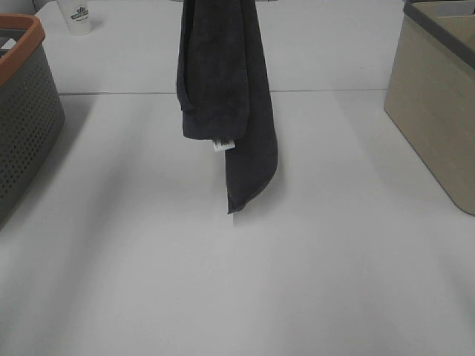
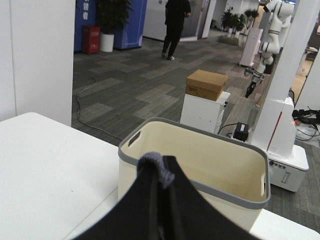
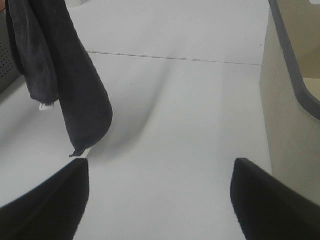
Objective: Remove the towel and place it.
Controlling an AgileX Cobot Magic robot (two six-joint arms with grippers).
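Note:
The dark charcoal towel [image 1: 223, 89] hangs bunched from above the top edge of the exterior view. Its white tag [image 1: 223, 144] shows partway down, and its lower tip is just above or touching the white table [image 1: 237, 297]. In the left wrist view my left gripper [image 2: 161, 167] is shut on a fold of the towel [image 2: 152, 162]. My right gripper [image 3: 160, 200] is open and empty, high over the table to the right of the hanging towel [image 3: 75, 90]. Neither gripper shows in the exterior view.
A beige bin with a grey rim [image 1: 438, 111] stands at the right of the table; it also shows in the left wrist view [image 2: 200, 160] and the right wrist view [image 3: 295, 100]. A grey perforated basket with an orange rim [image 1: 22, 111] stands at the left. A white cup [image 1: 78, 16] stands at the back left.

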